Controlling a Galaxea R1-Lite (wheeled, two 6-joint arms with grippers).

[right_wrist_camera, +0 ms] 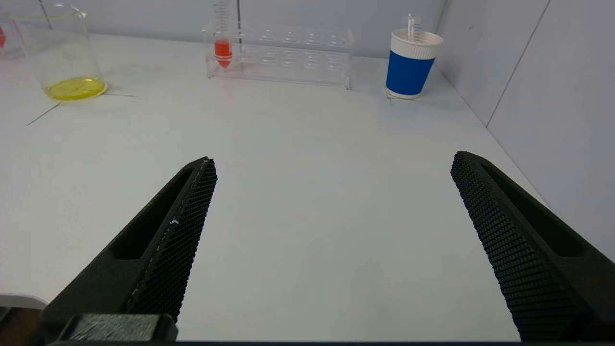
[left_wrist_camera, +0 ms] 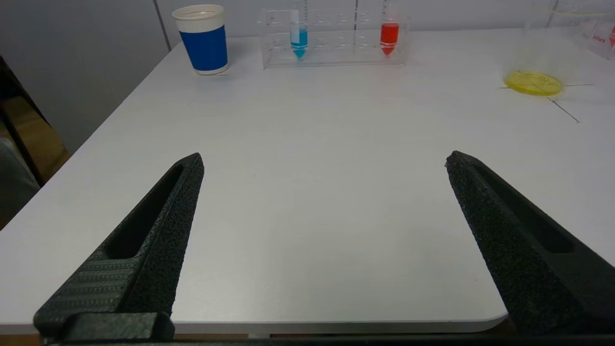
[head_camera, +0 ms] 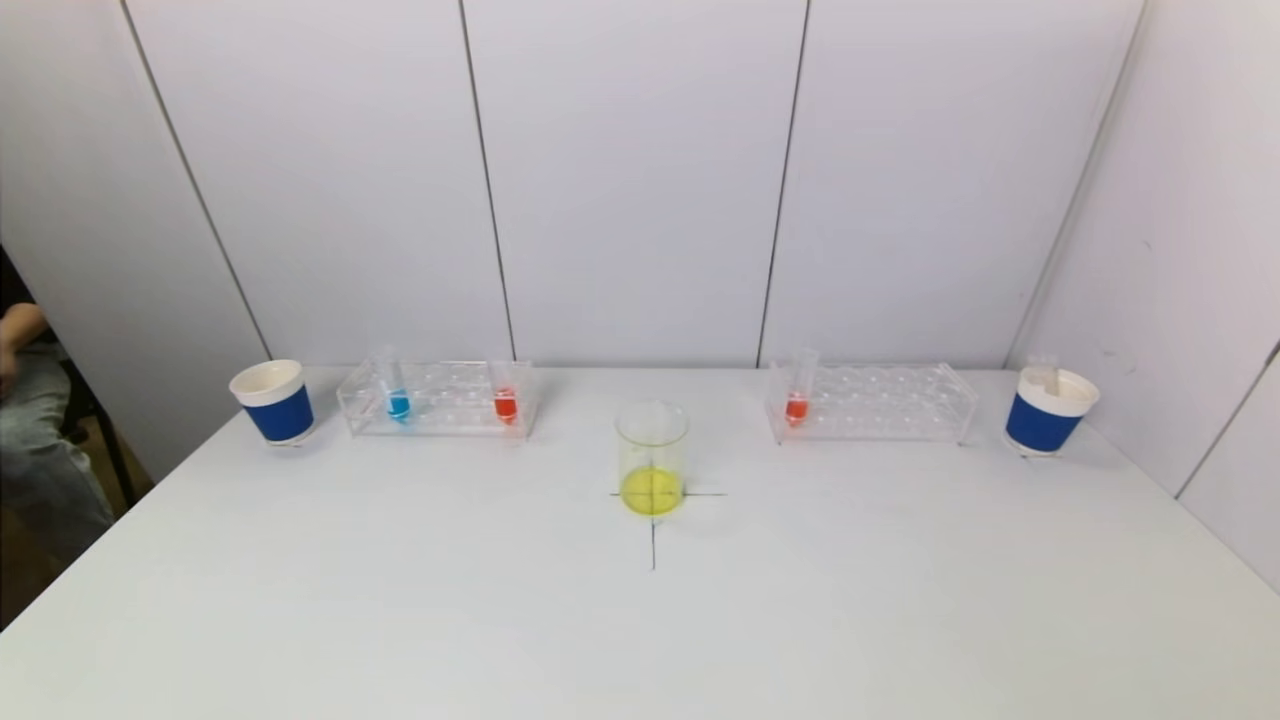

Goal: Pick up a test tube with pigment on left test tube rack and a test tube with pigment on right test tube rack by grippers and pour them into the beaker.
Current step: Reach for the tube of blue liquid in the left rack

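The beaker (head_camera: 651, 458) stands at the centre of the worktop (head_camera: 640, 620) on a drawn cross mark and holds a shallow layer of yellow liquid. The left test tube rack (head_camera: 437, 399) carries two upright tubes: a blue-pigment tube (head_camera: 397, 387) toward its left end and a red-pigment tube (head_camera: 505, 390) at its right end. The right test tube rack (head_camera: 870, 402) carries one red tube (head_camera: 799, 387) at the end nearest the beaker.

A blue paper cup (head_camera: 273, 401) stands just outside the left rack. A second cup (head_camera: 1048, 411) stands just outside the right rack and holds what appears to be an empty tube.

The left gripper (left_wrist_camera: 324, 161) and the right gripper (right_wrist_camera: 331, 161) hover well above the worktop, well apart from the racks. Both sets of jaws are spread wide and hold nothing.

Judgement: for the tubes in the racks, no pick has begun. Approach, grasp, lift and pour all remain for each arm.
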